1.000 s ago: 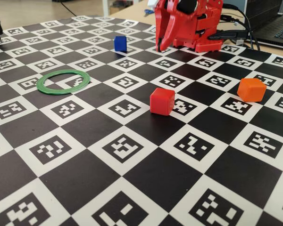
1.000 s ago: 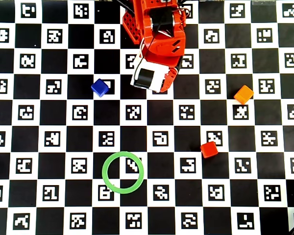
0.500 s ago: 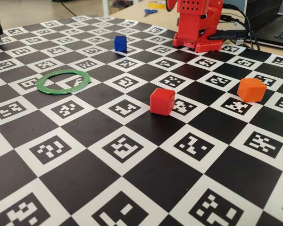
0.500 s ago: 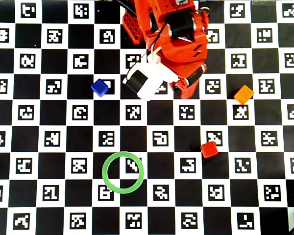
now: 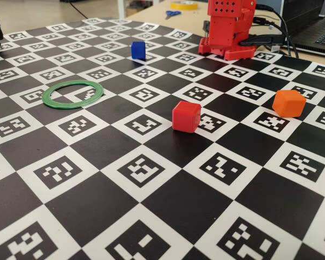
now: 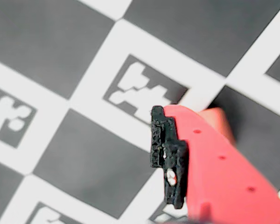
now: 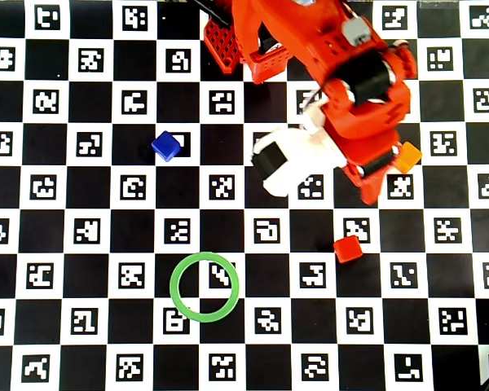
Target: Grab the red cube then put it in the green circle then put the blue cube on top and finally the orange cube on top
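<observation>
The red cube point(image 5: 186, 116) point(image 7: 347, 248) sits on the checkered board, to the right of the green circle point(image 5: 73, 93) point(image 7: 204, 287), which lies flat and holds nothing. The blue cube point(image 5: 137, 50) point(image 7: 166, 147) stands far left near the back. The orange cube point(image 5: 288, 103) point(image 7: 407, 156) is at the right, partly covered by the arm in the overhead view. My gripper point(image 7: 368, 186) hangs above the board just left of the orange cube and above the red cube in that view. In the wrist view the gripper point(image 6: 98, 156) shows one red finger with a black pad point(image 6: 167, 154). Nothing lies against the pad and the orange cube is partly hidden behind the finger in that view.
The red arm base point(image 5: 227, 30) stands at the back of the board. A white camera housing point(image 7: 289, 161) sticks out left of the wrist. Cables and a laptop point(image 5: 314, 27) lie behind the board at the right, with scissors point(image 5: 172, 13) at the back.
</observation>
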`<state>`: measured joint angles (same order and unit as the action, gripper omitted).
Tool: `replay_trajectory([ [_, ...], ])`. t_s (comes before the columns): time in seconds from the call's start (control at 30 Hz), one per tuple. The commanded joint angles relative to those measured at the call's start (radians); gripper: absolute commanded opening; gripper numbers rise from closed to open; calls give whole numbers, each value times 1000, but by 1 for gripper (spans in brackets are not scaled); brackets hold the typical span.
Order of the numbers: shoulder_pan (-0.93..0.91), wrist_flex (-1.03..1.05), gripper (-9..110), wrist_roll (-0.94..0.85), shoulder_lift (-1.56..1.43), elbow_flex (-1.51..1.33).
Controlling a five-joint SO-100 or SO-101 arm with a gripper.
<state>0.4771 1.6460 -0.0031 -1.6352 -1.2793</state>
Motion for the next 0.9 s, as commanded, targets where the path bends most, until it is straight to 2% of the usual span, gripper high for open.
replay_trajectory([
  [0.0,28,-14,38,58,51,137],
  [0.27,25,-44,41,110,295,267],
  [0.87,-28,-288,41,81,442,92],
])
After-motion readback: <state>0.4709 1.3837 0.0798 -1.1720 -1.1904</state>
